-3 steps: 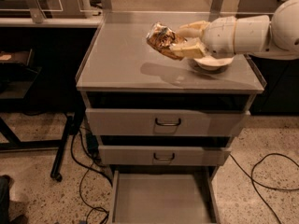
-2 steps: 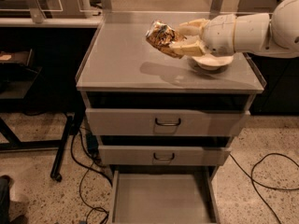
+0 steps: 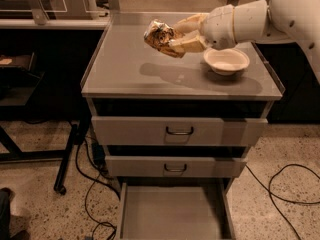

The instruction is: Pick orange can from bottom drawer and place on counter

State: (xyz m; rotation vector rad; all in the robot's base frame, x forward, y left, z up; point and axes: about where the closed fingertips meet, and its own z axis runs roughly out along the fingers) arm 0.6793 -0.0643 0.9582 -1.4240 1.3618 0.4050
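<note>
The orange can (image 3: 159, 34), dented and shiny, hangs above the counter (image 3: 130, 69), casting a shadow on the grey top. My gripper (image 3: 172, 36) reaches in from the right and is shut on the can, its tan fingers (image 3: 187, 44) clamped on the can's right side. The bottom drawer (image 3: 172, 214) is pulled open at the foot of the cabinet and its flat grey floor is bare.
A white bowl (image 3: 226, 60) sits on the counter's right part, just below my wrist. Two handled drawers (image 3: 179, 131) above the open one are closed. Black cables (image 3: 280, 189) trail on the floor at both sides, and a dark table leg (image 3: 65, 159) stands at left.
My gripper with the can has shifted slightly to the left and away over the counter; the bowl now shows more fully beside the wrist.
</note>
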